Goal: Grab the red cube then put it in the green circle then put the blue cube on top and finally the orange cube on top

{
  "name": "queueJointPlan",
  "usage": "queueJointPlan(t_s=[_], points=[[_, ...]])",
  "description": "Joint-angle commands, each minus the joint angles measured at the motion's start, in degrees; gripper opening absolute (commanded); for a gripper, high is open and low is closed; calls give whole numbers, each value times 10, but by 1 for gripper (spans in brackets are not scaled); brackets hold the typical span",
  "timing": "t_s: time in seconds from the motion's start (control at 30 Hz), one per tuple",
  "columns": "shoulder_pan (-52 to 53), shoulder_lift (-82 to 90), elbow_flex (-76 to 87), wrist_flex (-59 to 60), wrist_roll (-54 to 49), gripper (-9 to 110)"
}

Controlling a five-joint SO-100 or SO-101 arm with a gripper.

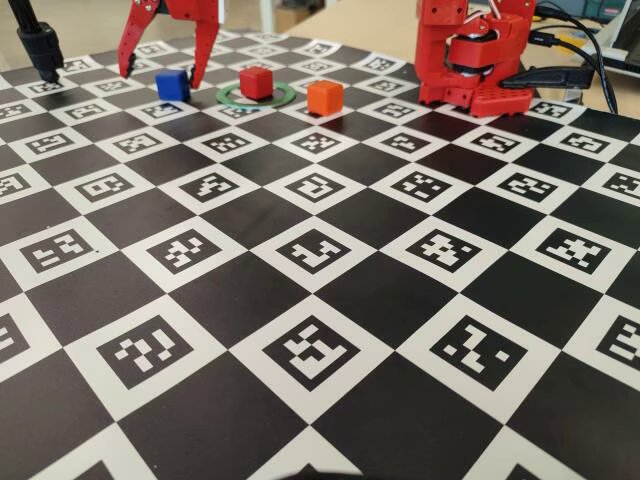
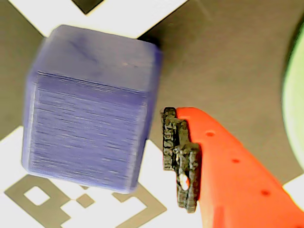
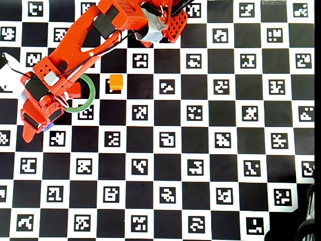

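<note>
Hovering spread wide around the blue cube [image 1: 172,84] at upper left, the gripper [image 1: 163,70] looks mid-grab on step two (red cube [image 1: 256,82] already sits in the green circle [image 1: 283,96]), so next it should squeeze and lift.

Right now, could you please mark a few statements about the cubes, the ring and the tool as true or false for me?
1. The small red plastic cube sits inside the thin flat green ring. True.
2. The small deep-blue plastic cube is stacked on the red cube. False: it rests on the board to the left of the ring in the fixed view.
3. The small orange plastic cube stands outside the ring. True.
4. The red tool is shut on the blue cube. False: its fingers are spread open on either side of the cube, and the wrist view shows a gap beside it.
5. The orange cube touches the red cube. False: they stand apart.
</note>
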Motion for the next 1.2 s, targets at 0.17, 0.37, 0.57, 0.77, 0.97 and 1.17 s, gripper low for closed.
queueJointPlan(t_s=[0.17, 0.37, 0.57, 0.77, 0.97, 1.17], points=[[-4, 16, -19, -11, 40, 43], [-4, 16, -17, -11, 55, 43], [-4, 16, -13, -13, 69, 43], [-3, 16, -12, -16, 70, 42], [-3, 16, -7, -20, 71, 27], [-3, 17, -4, -23, 68, 5]])
